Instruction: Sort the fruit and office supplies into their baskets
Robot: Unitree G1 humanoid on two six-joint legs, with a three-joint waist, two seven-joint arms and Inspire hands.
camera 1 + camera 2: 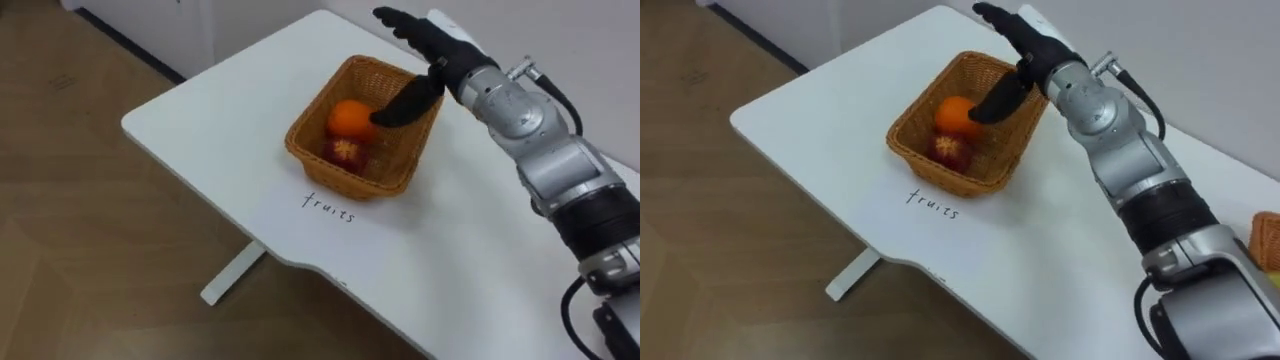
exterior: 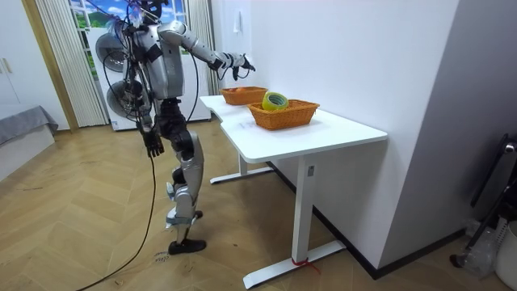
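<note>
While the right robot hand [image 1: 442, 50] hovers open, one basket [image 1: 395, 185] holds one orange [image 1: 350, 118], one red fruit [image 1: 345, 152].

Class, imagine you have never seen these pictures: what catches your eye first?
The robot's right hand hovers open over a wicker basket on the white table. Inside lie an orange and a red fruit. In the room view, a second basket holds a yellow roll of tape.

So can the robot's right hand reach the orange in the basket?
Probably yes. The right hand is open just over the basket, thumb beside the orange, and nothing covers it.
</note>
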